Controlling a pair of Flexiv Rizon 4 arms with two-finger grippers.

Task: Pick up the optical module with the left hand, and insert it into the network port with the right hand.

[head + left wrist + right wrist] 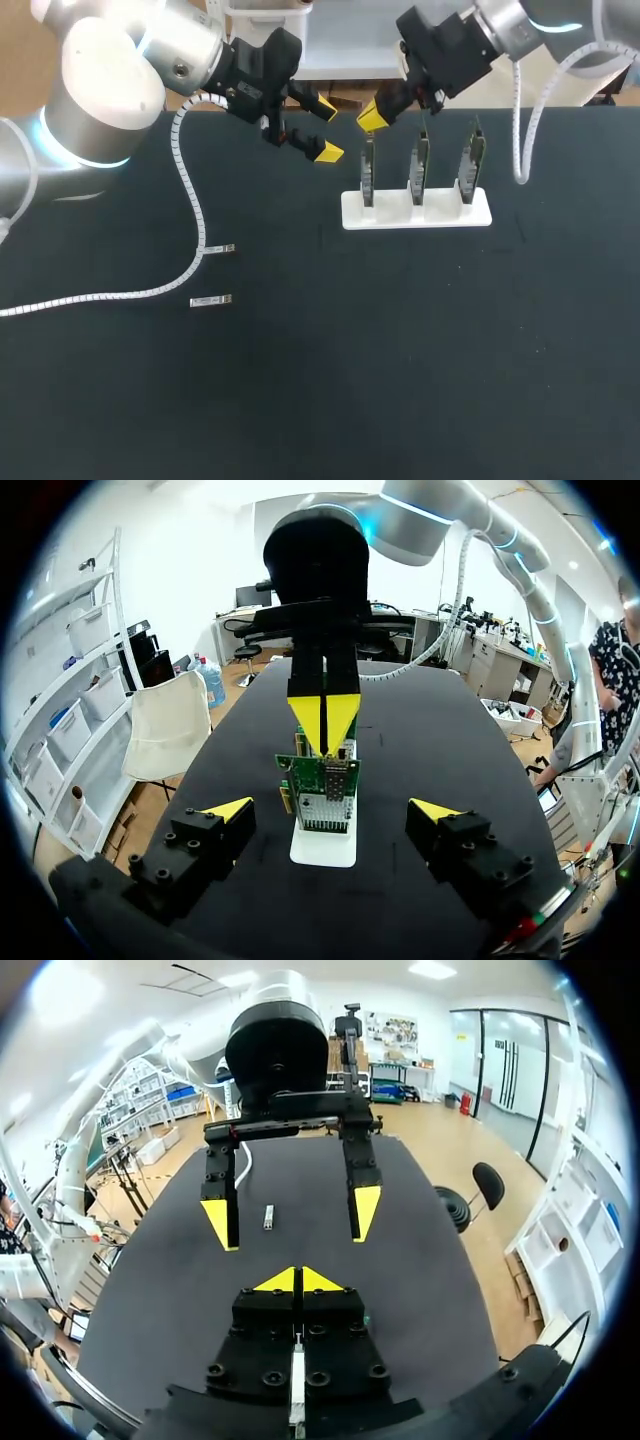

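Observation:
Two small silver optical modules (221, 248) (211, 300) lie on the black table, left of centre. A white stand (415, 211) at the back holds three upright network boards (419, 165). My left gripper (324, 128) hangs open and empty just left of the stand; in the left wrist view it (332, 810) faces the nearest board (325, 790) face-on. My right gripper (372, 117) is shut, its tips above the leftmost board, and it (323, 720) shows tip-down over that board. From the right wrist, the shut tips (298, 1280) face the open left gripper (292, 1220), with one module (268, 1218) beyond.
A white ribbed cable (190, 200) from my left arm trails over the table (400, 380) close to the two modules. Another ribbed cable (520, 130) loops down from my right arm beside the stand's right end.

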